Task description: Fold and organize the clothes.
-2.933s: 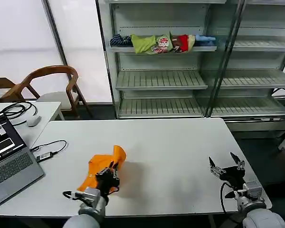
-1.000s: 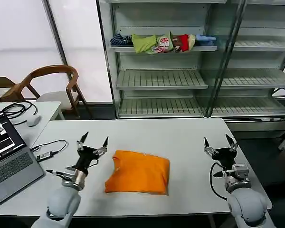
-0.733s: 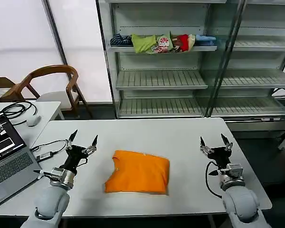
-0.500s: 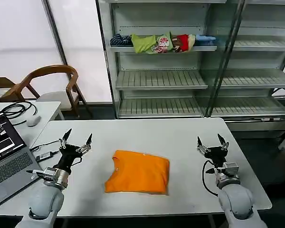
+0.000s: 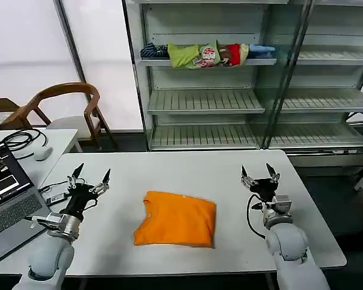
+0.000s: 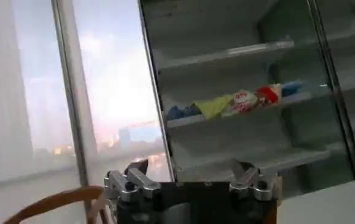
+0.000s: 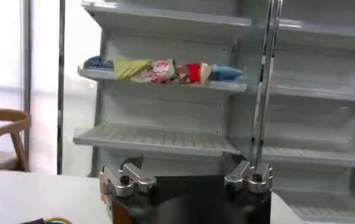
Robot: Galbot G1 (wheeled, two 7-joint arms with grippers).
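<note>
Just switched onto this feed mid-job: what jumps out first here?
The bright orange T-shirt lies folded into a neat rectangle at the middle of the white table. The left gripper and the right gripper stand open on either side of it, apart from the cloth. Behind, a multicoloured heap of garments sits on a shelf.

Left claw (image 5: 89, 176), right claw (image 5: 258, 171) spread, pointing forward.
</note>
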